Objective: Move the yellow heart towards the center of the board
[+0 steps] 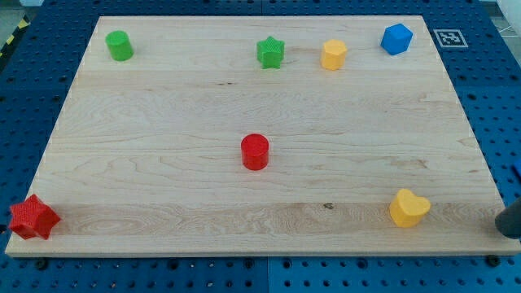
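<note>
Wooden board (163, 195) on a blue pegboard base (32, 73). The yellow heart (409, 208) lies at lower right, near the bottom edge and well apart from the centre, where a red cylinder (255, 152) stands; judged from this, the move is not yet done. A dark rounded shape (511, 218) at the right frame edge, just beyond the heart, is the tip of my rod. The arm's jaws are out of view, so they cannot be described as spread or pinching.

Heart (409, 207) near board (163, 203) bottom-right corner, cylinder (255, 151) center, star (33, 217) bottom-left.
</note>
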Tool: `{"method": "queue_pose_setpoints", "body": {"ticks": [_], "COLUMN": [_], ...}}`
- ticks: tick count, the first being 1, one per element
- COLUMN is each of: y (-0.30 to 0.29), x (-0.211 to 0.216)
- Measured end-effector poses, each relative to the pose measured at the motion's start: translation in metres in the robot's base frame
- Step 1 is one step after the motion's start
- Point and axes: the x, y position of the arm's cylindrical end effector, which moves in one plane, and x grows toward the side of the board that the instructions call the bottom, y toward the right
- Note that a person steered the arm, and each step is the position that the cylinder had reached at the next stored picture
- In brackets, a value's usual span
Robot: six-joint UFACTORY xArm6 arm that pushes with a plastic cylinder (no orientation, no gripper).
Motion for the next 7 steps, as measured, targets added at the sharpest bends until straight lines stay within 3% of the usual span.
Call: {"method": "queue_pose_setpoints", "body": {"ticks": [4,5,7], "y": [-0.046,-0.144,-0.146], "x": [0.016,0.009,-0.014]}}
